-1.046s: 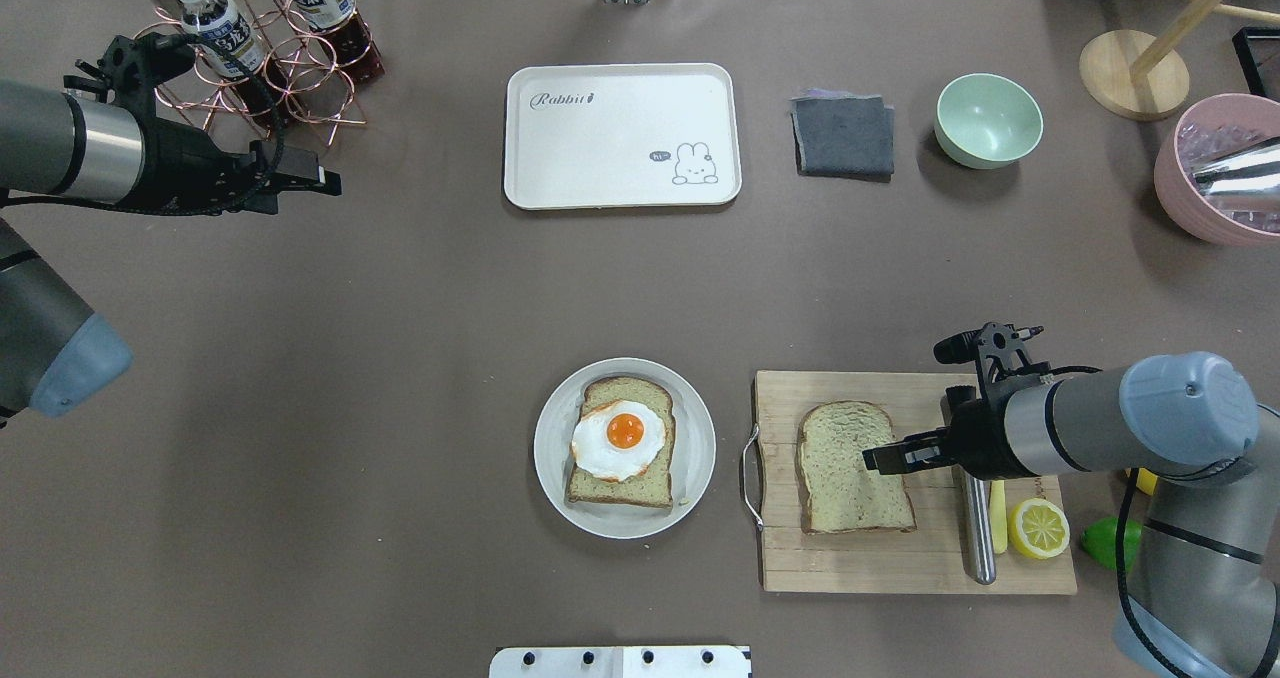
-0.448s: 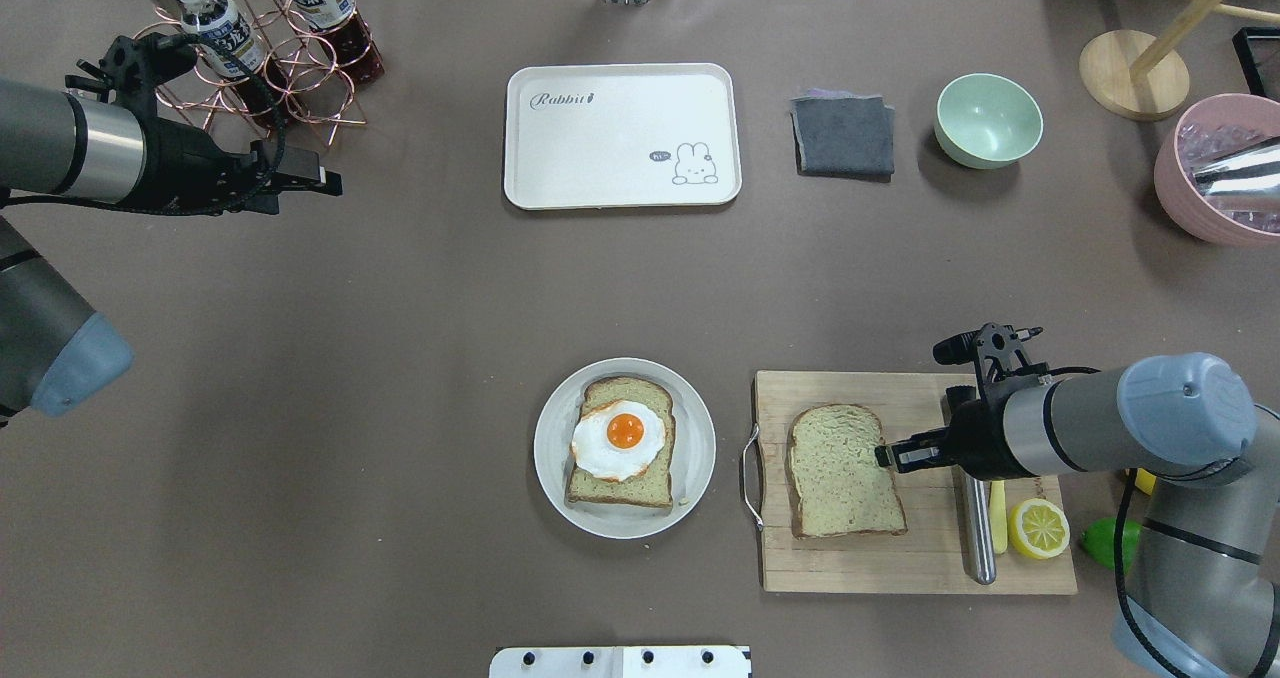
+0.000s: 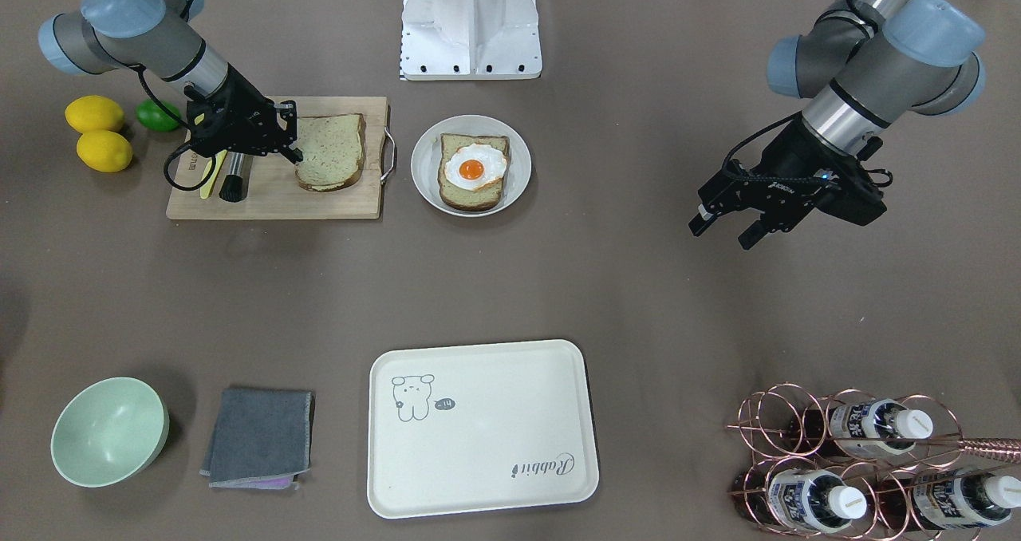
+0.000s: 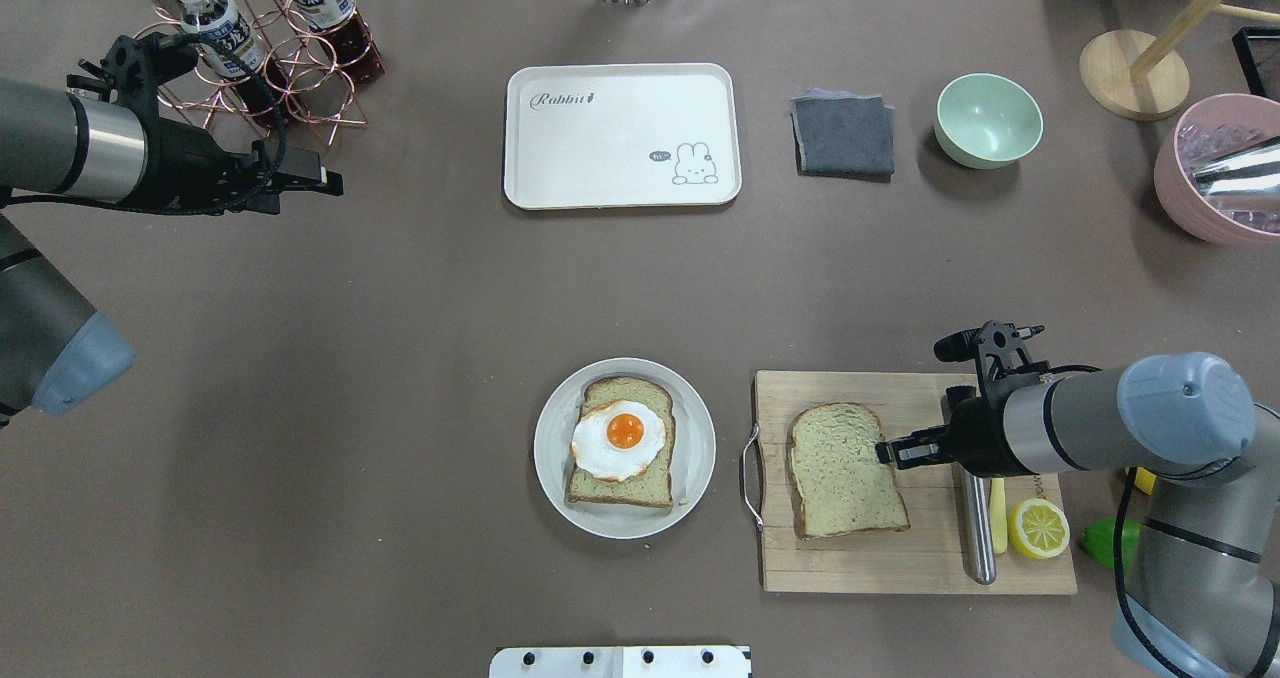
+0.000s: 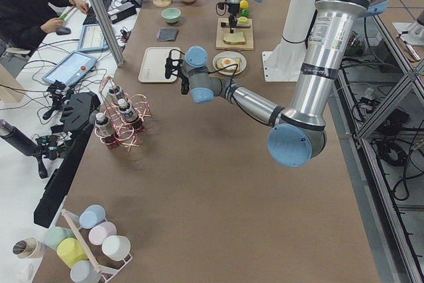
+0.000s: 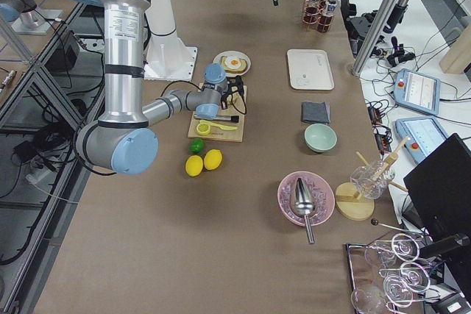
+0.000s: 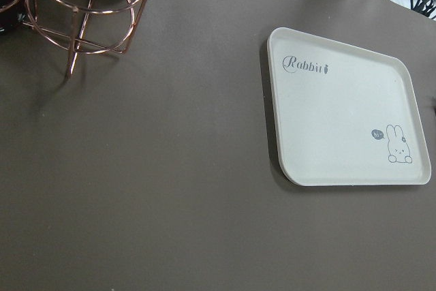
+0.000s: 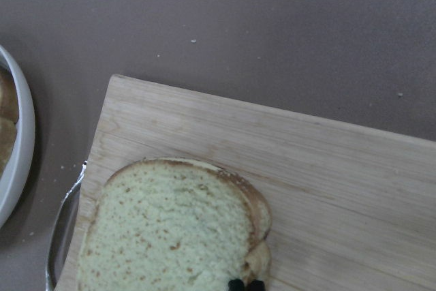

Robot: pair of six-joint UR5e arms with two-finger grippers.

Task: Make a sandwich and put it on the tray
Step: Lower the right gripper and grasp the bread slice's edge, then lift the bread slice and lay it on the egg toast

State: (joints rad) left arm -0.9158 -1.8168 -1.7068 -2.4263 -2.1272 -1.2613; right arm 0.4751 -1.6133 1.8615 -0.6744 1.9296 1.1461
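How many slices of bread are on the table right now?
2. One slice lies on the plate under the fried egg; the other slice lies on the wooden cutting board, its edge at the right end effector. None seems hidden.

Open counter (image 4: 620, 278) stretches between plate (image 4: 550, 448) and tray (image 4: 620, 148); cloth (image 4: 843, 138), bowl (image 4: 988, 120) and bottle rack (image 4: 250, 58) flank the tray

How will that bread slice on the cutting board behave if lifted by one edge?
The bread slice looks thin and airy, so probably light. Pinched at the crust only, it would likely droop. The crumb seems soft and might tear.
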